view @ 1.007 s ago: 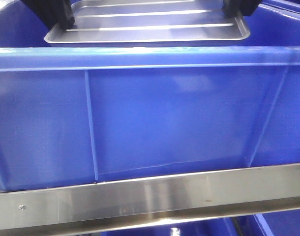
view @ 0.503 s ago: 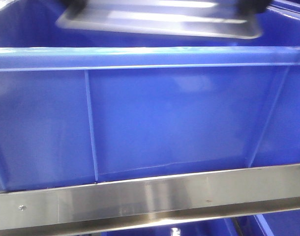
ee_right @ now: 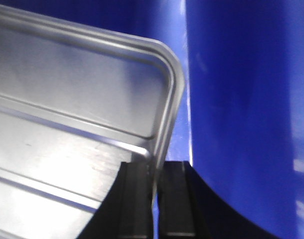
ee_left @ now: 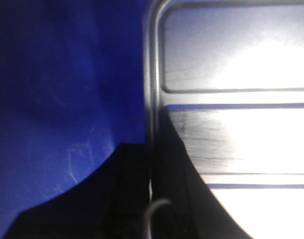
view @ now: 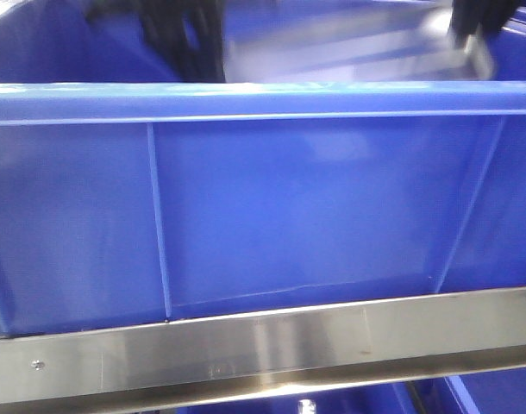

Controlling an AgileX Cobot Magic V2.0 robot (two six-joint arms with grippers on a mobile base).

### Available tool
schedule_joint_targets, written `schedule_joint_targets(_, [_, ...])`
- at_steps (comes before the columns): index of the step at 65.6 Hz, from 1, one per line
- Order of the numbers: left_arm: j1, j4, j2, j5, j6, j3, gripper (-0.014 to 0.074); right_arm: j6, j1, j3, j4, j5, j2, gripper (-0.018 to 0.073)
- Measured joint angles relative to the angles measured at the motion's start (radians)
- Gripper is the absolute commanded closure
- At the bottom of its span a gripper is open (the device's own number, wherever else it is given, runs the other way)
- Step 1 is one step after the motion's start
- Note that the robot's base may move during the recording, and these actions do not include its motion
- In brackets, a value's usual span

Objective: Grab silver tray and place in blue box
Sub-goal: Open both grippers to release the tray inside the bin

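The blue box (view: 263, 99) fills the front view, its flat rim running across the upper part. Behind the rim, the silver tray (view: 358, 47) shows as a motion-blurred streak inside the box's opening. My left gripper (view: 181, 39) holds the tray's left end and my right gripper (view: 474, 26) its right end. In the left wrist view, the left gripper (ee_left: 151, 159) is shut on the tray's (ee_left: 231, 124) raised rim, over the box's blue floor (ee_left: 57, 99). In the right wrist view, the right gripper (ee_right: 154, 174) pinches the tray's (ee_right: 67, 99) rim beside the box's wall (ee_right: 241, 99).
A brushed steel bar (view: 263, 345) crosses the front view below the box's side wall. More blue plastic (view: 496, 392) shows under the bar at the lower right. The box's wall stands close on the outer side of the right gripper.
The tray has shifted to the right and gone from sharp to blurred. The left arm has come further into view behind the rim.
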Motion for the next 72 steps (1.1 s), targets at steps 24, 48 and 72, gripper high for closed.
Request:
schedule_joint_targets(24, [0.003, 0.048, 0.047, 0.030, 0.027, 0.000, 0.0347, -0.009, -0.001, 0.000, -0.002, -0.065, 0.159, 0.0257])
schedule_joint_targets(48, [0.006, 0.031, 0.020, 0.018, 0.035, 0.000, 0.0185, -0.026, 0.003, 0.000, 0.020, -0.065, 0.077, -0.0012])
schedule_joint_targets(72, [0.003, 0.050, -0.257, 0.084, 0.037, 0.024, 0.0505, -0.027, 0.005, 0.016, 0.020, 0.031, -0.195, 0.0305])
